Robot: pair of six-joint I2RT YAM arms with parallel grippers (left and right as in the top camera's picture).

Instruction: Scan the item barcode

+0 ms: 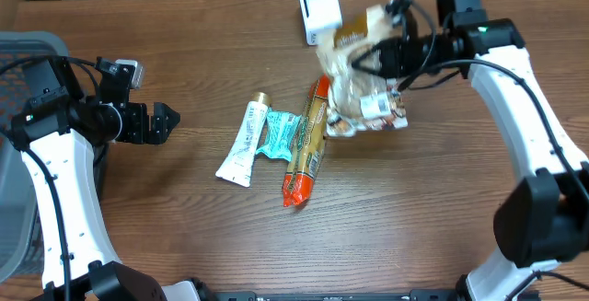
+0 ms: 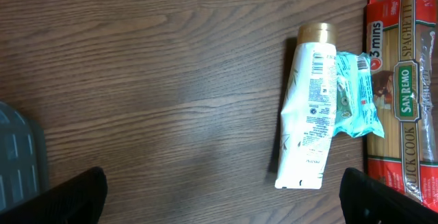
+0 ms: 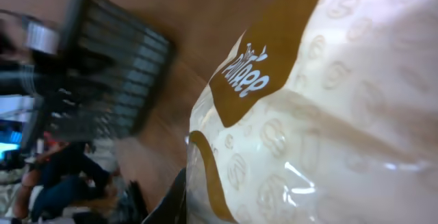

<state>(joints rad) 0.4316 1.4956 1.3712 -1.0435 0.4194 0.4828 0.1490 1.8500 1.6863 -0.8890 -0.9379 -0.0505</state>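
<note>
Bag point(image 1: 361, 66) clamped in right gripper point(image 1: 394, 55) — left gripper point(image 1: 169, 121) spread, empty.
Likely light, slippery film — seam grip looks safest.

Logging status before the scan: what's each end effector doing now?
Left end effector: open, holding nothing.
Right end effector: closed on the clear bag.

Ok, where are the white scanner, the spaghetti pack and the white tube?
white scanner point(image 1: 318, 11), overhead view, middle of its front
spaghetti pack point(image 2: 407, 102), left wrist view, on its green label
white tube point(image 2: 309, 114), left wrist view, middle of its body
</note>
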